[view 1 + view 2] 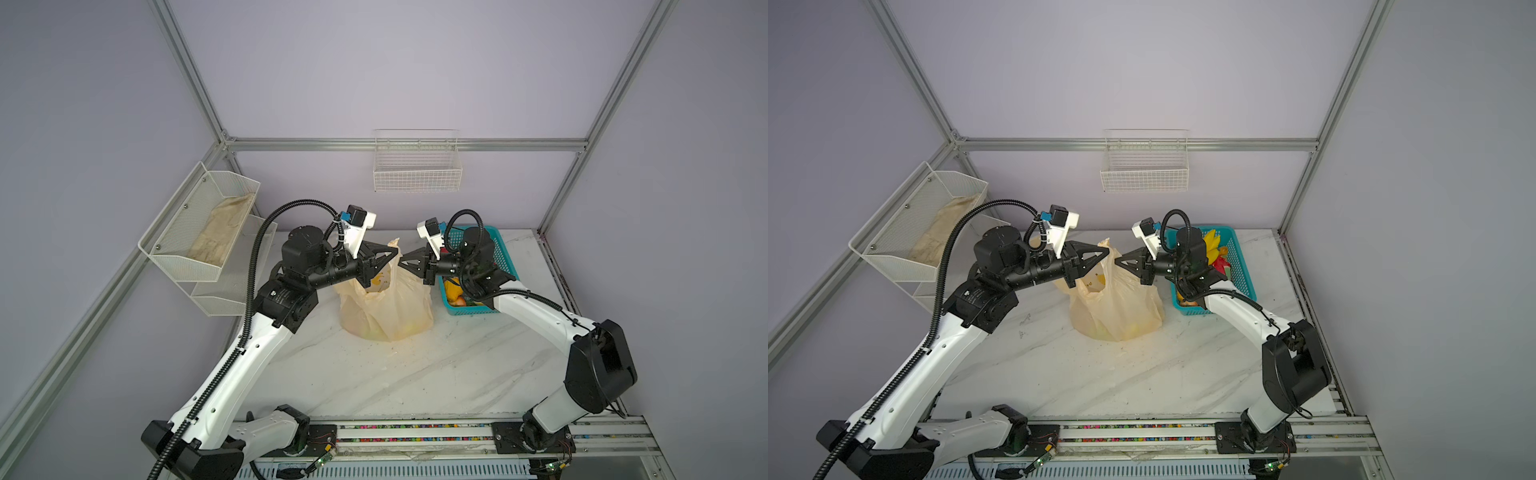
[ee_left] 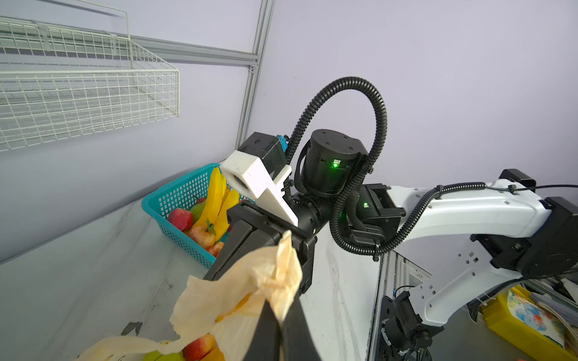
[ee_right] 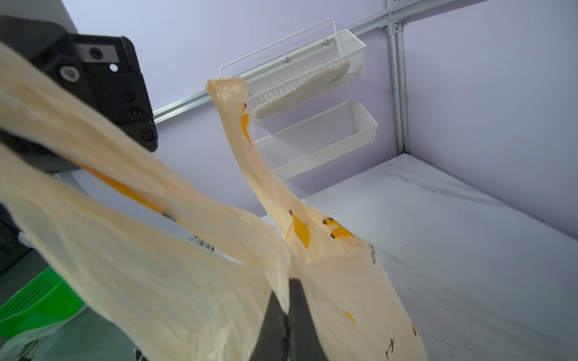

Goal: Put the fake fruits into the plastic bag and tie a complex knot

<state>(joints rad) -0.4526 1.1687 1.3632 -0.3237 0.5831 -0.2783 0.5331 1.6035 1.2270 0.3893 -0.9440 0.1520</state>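
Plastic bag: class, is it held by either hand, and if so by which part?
Both hands hold the plastic bag. The left hand pinches a handle strip near its top; the right hand pinches the film at the bag's mouth.

White arms, black joints, ribbed cables

plastic bag upright, handles apart, fruits inside

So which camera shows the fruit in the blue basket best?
The left wrist view: the fruit in the basket shows close and clear. In both top views the right arm hides most of it. The right wrist view misses it.
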